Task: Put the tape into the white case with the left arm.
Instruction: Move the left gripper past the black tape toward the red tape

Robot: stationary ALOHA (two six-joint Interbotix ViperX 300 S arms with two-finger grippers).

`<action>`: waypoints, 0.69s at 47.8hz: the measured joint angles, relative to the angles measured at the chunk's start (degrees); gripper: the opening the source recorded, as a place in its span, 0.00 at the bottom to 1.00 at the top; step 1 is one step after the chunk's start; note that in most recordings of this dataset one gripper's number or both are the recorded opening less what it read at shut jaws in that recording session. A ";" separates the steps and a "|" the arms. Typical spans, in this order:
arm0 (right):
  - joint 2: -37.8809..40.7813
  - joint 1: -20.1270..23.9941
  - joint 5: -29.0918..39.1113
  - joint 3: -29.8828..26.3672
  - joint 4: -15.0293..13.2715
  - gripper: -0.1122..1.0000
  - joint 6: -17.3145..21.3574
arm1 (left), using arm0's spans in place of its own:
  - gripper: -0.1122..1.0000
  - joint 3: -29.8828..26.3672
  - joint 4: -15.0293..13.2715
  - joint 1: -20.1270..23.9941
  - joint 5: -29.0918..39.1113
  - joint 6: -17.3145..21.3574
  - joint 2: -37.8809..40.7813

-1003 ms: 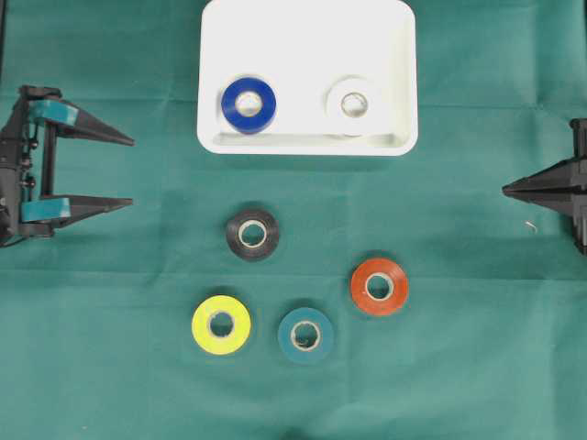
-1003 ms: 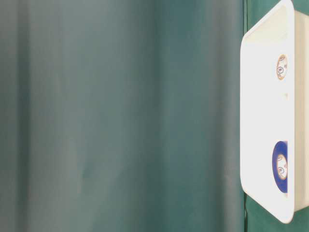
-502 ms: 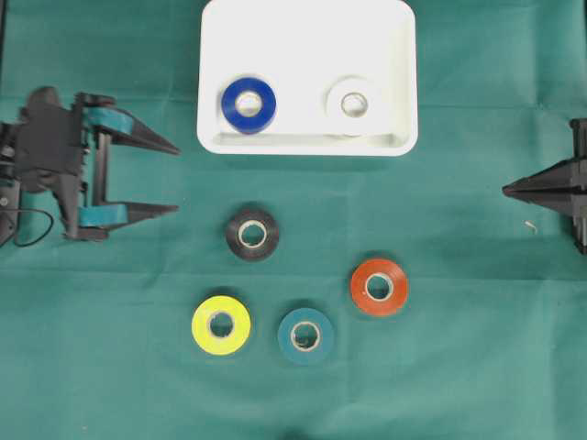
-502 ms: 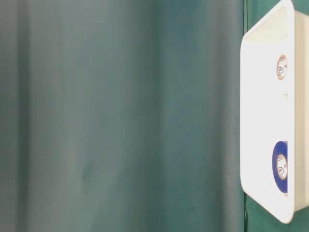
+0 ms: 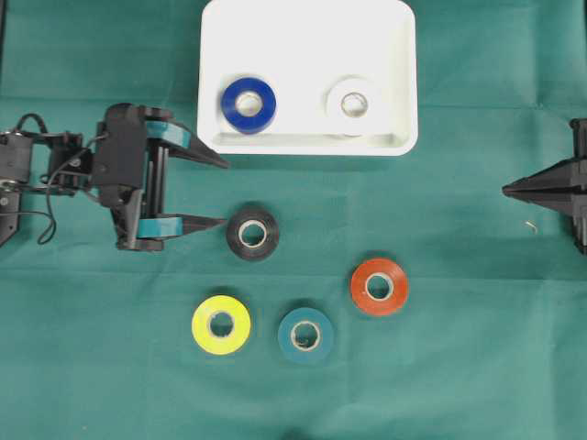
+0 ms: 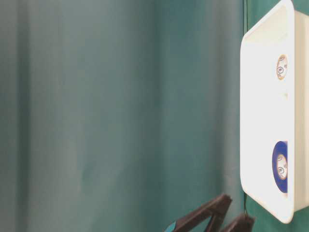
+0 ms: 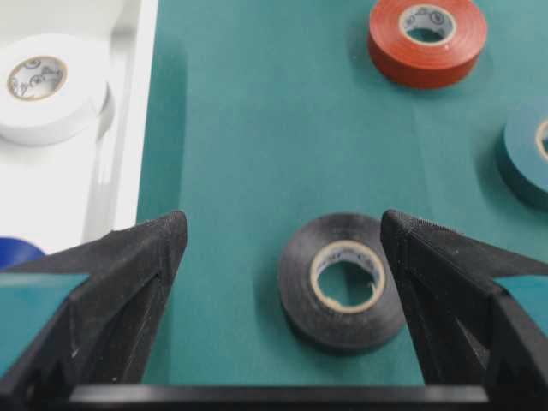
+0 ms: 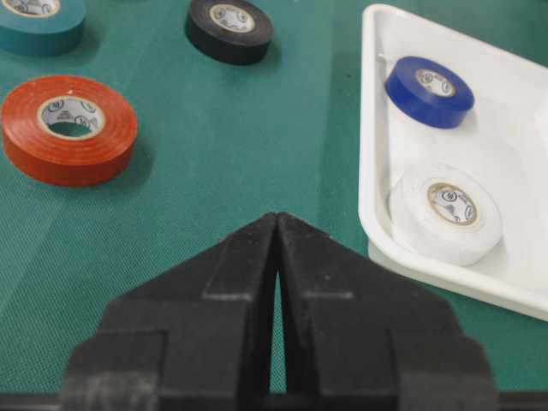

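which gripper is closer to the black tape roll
Left. The left gripper, jaws open, has one fingertip well above the table, short of the black tape roll; the right gripper sits shut far across the cloth.

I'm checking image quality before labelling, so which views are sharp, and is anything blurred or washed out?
Overhead view: sharp, even light. Table-level view: turned sideways, soft focus, with the shallow white plastic case overexposed. Left wrist view: the black tape roll is crisp, and the near black pointed fingers are fairly sharp too.
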 measured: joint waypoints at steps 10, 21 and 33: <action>0.00 0.00 0.00 0.00 0.00 0.02 -0.09 | 0.95 -3.25 -0.09 0.09 0.00 -0.09 5.01; 0.09 0.00 0.00 0.00 0.00 0.02 -0.09 | 0.95 -8.17 -0.09 0.00 0.09 0.18 10.55; 0.00 0.00 0.00 0.00 0.00 0.02 -0.09 | 0.95 -12.30 -0.09 0.00 0.00 0.18 14.41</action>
